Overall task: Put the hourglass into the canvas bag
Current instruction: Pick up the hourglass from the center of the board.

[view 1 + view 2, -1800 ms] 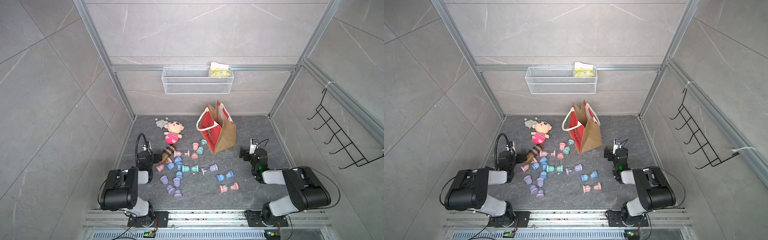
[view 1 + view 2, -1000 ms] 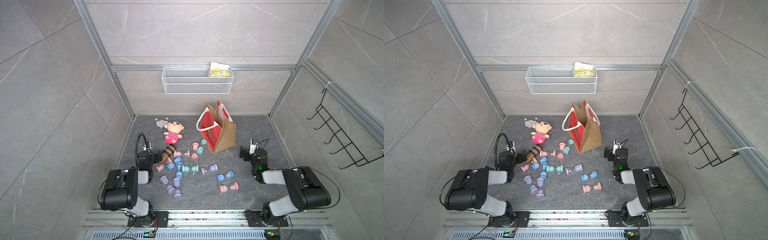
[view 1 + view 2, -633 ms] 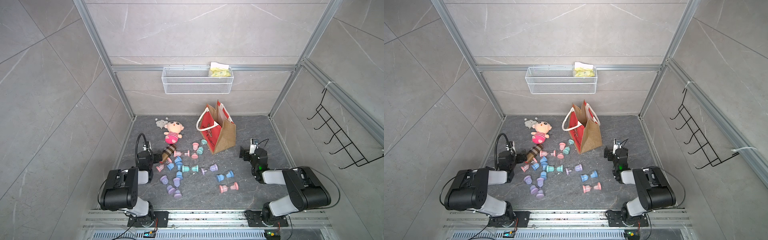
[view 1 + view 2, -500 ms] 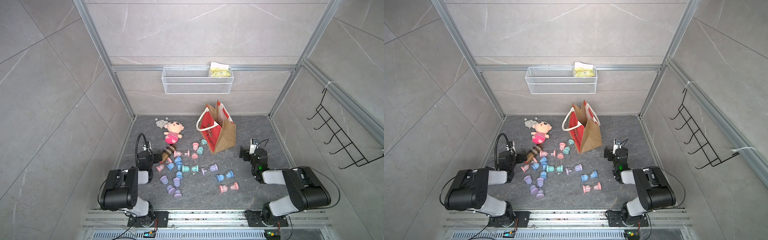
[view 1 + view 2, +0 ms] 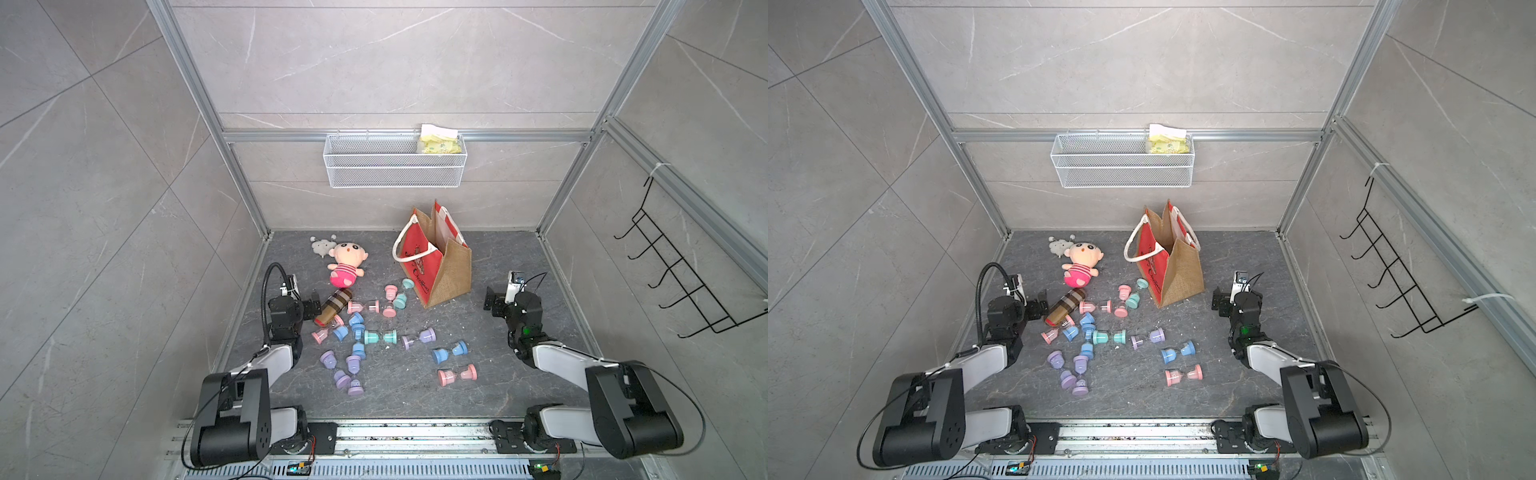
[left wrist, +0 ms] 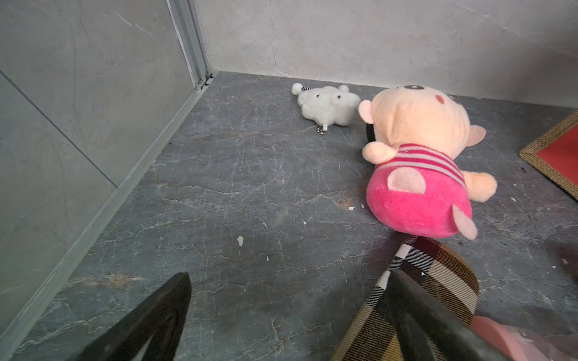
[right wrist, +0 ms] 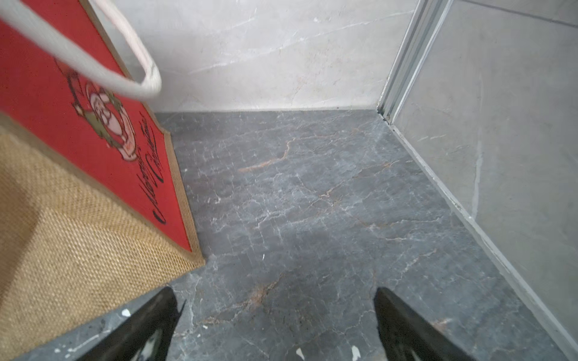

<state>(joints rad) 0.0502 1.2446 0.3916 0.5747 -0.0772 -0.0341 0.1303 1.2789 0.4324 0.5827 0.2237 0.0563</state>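
Several small hourglasses in pink, blue, teal and purple lie scattered over the dark floor in both top views, among them a pink one, a teal one and a blue one. The canvas bag stands upright and open-mouthed at the back, with red panels, burlap sides and white rope handles. My left gripper is open and empty at the left edge of the scatter. My right gripper is open and empty over bare floor, just right of the bag.
A plaid cylinder lies right beside one left finger. Behind it lie a pink plush doll and a small white plush. A wire basket hangs on the back wall and a black hook rack on the right wall.
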